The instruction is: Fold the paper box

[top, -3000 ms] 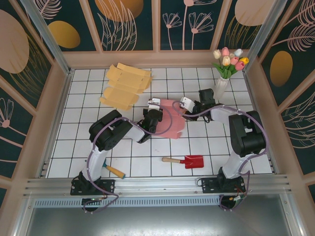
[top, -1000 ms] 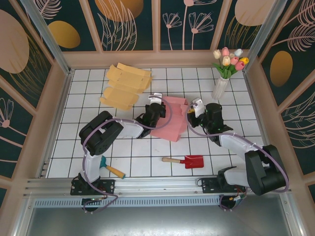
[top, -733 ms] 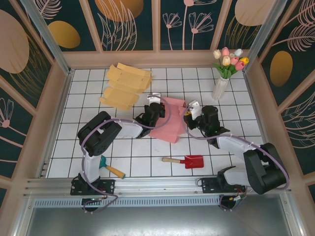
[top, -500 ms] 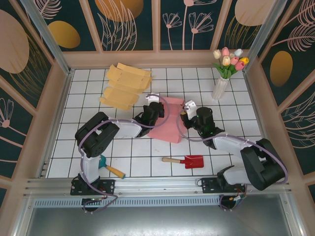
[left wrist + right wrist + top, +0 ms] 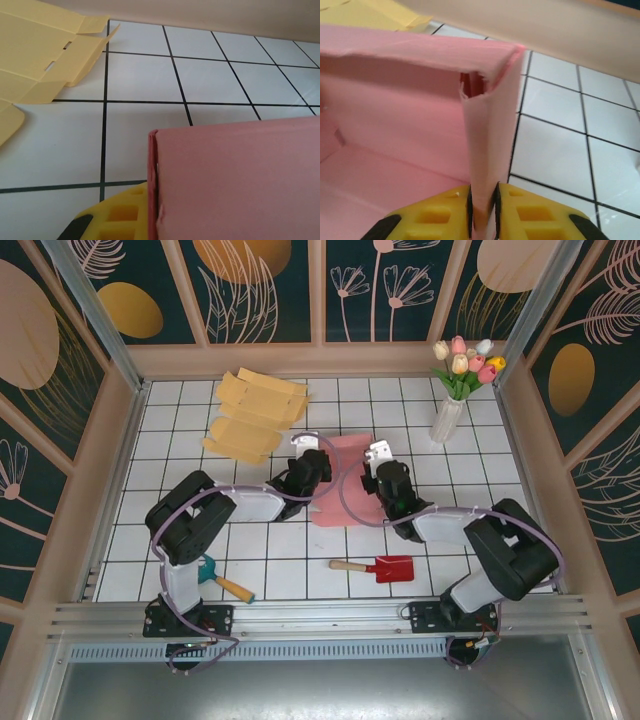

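Two grippers are on the pink paper box (image 5: 338, 498), which sits mid-table between them with its long axis running away from the arm bases. The left gripper (image 5: 320, 475) is at the box's left side, the right gripper (image 5: 482, 204) at its right, so neither arm is the nearer one. From the right wrist I see both yellow fingers (image 5: 522, 215) closing on an upright side wall, with the box floor lying to their left. I judge that any fold of that wall has to go leftward, into the box. That view also shows a ragged, slightly torn corner (image 5: 472, 87) where this wall meets the far one, which the overhead camera is too coarse to show. From the left wrist I see one yellow finger (image 5: 120, 216) pressed against the edge of a pink panel (image 5: 235, 180). Its jaws are closed, and I take them to be clamped on that panel, though the other finger is hidden behind it. Flat yellow blanks (image 5: 35, 55) lie apart at the far left.
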Tool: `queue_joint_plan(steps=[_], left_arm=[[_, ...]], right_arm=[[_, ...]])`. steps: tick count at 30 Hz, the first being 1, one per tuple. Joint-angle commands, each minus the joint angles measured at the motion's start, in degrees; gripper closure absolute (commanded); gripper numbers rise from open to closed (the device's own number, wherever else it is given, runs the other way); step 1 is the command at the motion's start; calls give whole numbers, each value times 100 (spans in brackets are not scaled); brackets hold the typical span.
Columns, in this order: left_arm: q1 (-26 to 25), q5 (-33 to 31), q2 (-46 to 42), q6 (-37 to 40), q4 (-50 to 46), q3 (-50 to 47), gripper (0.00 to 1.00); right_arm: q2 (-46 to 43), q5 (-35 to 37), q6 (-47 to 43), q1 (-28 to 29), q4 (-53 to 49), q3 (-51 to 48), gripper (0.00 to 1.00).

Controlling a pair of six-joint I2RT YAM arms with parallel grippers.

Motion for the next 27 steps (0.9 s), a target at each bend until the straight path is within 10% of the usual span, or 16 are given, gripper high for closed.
queue_joint_plan(steps=[1,12,21,27], left_arm=[[-163,-70,-219,-292,-101,-87,100],[-161,-1133,-20,-1142,-919,305,100],[-159,-553,-84,-1044,-739,308,100],[-162,-415,-65,-996,-754,315,100]], right_arm=[[133,828,574,101,415,300,87],[576,2935,1952,88,-971,909,100],[426,-126,1259,1,7,607,90],[384,-508,991,-34,71,636,72]])
